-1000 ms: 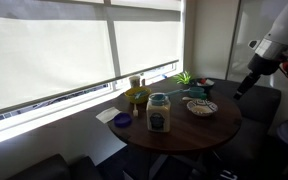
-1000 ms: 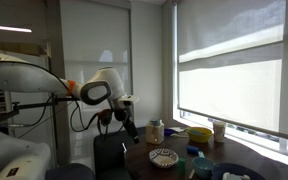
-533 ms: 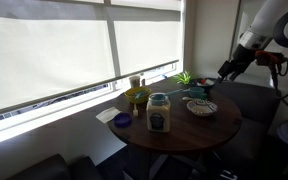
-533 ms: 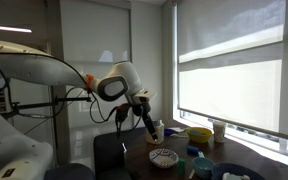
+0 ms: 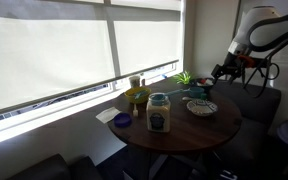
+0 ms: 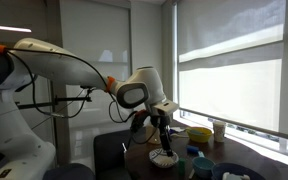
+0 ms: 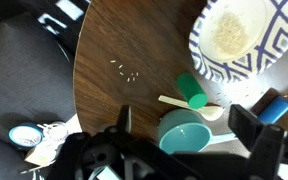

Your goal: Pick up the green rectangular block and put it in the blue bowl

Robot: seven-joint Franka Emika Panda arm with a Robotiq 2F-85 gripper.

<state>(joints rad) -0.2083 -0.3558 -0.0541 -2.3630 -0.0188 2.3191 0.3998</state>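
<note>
In the wrist view a green block (image 7: 192,90) with a rounded end lies on the dark round table (image 7: 124,50), next to a cream spoon (image 7: 184,102) and a teal cup (image 7: 189,137). A blue-and-white patterned bowl (image 7: 239,35) sits just beyond; it also shows in both exterior views (image 5: 202,107) (image 6: 164,157). My gripper (image 7: 187,130) is open and empty, hovering above the teal cup and the green block. It is also visible in both exterior views (image 5: 221,72) (image 6: 164,130).
A mayonnaise jar (image 5: 159,112), a small blue dish (image 5: 122,121), a yellow-green bowl (image 5: 136,97), a cup (image 5: 136,82) and a small plant (image 5: 184,78) stand on the table. A dark chair (image 5: 259,105) stands beside it. A blue object (image 7: 274,104) lies by the bowl.
The arm has swung in from beyond the table's edge to above the table near the patterned bowl. The gripper stays open and nothing on the table has moved.
</note>
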